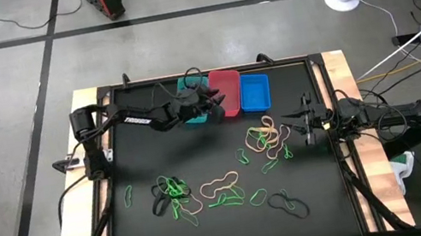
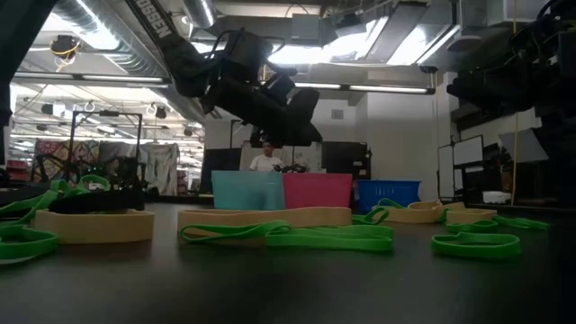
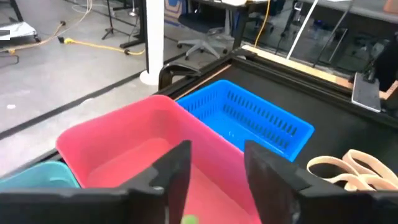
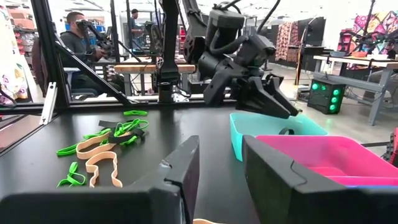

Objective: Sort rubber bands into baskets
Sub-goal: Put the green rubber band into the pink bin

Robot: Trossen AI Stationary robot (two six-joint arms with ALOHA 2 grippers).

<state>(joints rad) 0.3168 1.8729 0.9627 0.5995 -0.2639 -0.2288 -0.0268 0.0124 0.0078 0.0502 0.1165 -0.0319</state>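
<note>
While over red basket (image 3: 118, 155), green band (image 3: 189, 219) between open jaws

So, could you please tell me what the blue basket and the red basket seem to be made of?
Blue basket: it looks like moulded plastic, going by the slotted lattice walls and even colour. Red basket: likely plastic too, with smooth, solid walls, a rounded rim and a slight sheen. I cannot confirm either from looks alone.

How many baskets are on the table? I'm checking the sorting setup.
3, in a row at the table's far edge: the teal basket on the left under the left arm, the red basket in the middle, the blue basket on the right.
</note>
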